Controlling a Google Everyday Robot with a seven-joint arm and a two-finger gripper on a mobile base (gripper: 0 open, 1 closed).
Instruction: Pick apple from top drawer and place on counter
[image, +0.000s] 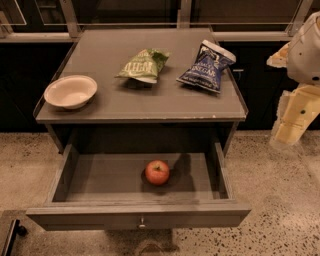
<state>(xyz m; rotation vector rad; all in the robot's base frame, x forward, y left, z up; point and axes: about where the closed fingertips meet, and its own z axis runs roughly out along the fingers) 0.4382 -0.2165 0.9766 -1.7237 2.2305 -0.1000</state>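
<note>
My gripper (289, 131) hangs right of the counter (170, 102); it is released. The apple (157, 172) sits mid-floor in the open top drawer (90, 218). I'd descend from above, clearing the counter's front edge.

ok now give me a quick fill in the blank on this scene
1. The apple lies inside the top drawer, which stands ____.
2. The bowl, green chip bag and blue chip bag all rest on the ____.
3. The claw hangs beside the cabinet, near the picture's ____ edge.
Missing words: open; counter; right.
</note>
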